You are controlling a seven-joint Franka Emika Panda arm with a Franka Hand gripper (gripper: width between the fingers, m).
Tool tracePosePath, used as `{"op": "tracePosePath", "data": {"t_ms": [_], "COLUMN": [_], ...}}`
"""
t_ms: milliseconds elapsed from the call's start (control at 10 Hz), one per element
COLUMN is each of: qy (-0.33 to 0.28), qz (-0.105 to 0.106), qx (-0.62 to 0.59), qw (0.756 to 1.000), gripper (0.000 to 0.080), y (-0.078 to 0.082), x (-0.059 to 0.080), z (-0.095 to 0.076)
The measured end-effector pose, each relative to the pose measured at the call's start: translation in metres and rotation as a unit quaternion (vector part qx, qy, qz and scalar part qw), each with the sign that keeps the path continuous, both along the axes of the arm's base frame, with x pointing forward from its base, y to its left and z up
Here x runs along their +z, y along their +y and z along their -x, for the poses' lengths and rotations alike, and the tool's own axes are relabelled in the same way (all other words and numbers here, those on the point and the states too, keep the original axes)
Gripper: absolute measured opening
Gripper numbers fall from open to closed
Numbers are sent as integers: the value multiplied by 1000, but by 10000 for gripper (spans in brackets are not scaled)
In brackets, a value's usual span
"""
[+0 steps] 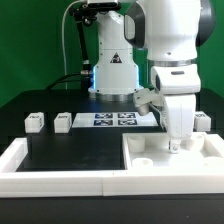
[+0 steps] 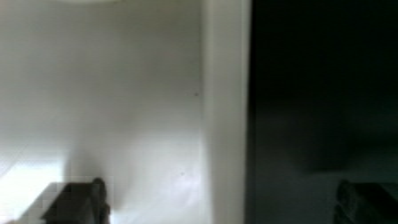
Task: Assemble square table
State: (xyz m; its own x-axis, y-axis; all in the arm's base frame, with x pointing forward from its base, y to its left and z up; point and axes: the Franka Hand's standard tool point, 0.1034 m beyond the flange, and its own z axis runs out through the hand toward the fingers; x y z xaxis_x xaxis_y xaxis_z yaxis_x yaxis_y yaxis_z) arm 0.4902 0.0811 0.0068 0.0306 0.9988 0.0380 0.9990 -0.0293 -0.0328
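Gripper [image 1: 176, 143] jaws wide apart, low over white tabletop [image 1: 150, 165]; two loose legs [image 1: 35, 122] parked well off, exterior view's left, one at the right just behind the tabletop.

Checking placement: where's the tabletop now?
Exterior view's lower right: the tabletop lies flat against the front rail, directly under the gripper, with the marker board just behind it.

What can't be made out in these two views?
1. Exterior view: whether the end effector touches the square tabletop; white on white, too small.
2. Exterior view: tags on the legs; too small.
3. Wrist view: what the blurred white surface is; the fingers are cut off by the picture's edge.
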Motion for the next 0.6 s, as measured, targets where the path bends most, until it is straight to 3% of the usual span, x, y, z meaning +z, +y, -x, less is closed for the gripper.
{"op": "tracePosePath", "data": {"t_ms": [300,600], "qy": [0,-8], "qz": [0,7], "qx": [-1,-90], "qw": [1000,996], "gripper": [649,649], "y": [0,4], "x": [0,25], "z": [0,16]}}
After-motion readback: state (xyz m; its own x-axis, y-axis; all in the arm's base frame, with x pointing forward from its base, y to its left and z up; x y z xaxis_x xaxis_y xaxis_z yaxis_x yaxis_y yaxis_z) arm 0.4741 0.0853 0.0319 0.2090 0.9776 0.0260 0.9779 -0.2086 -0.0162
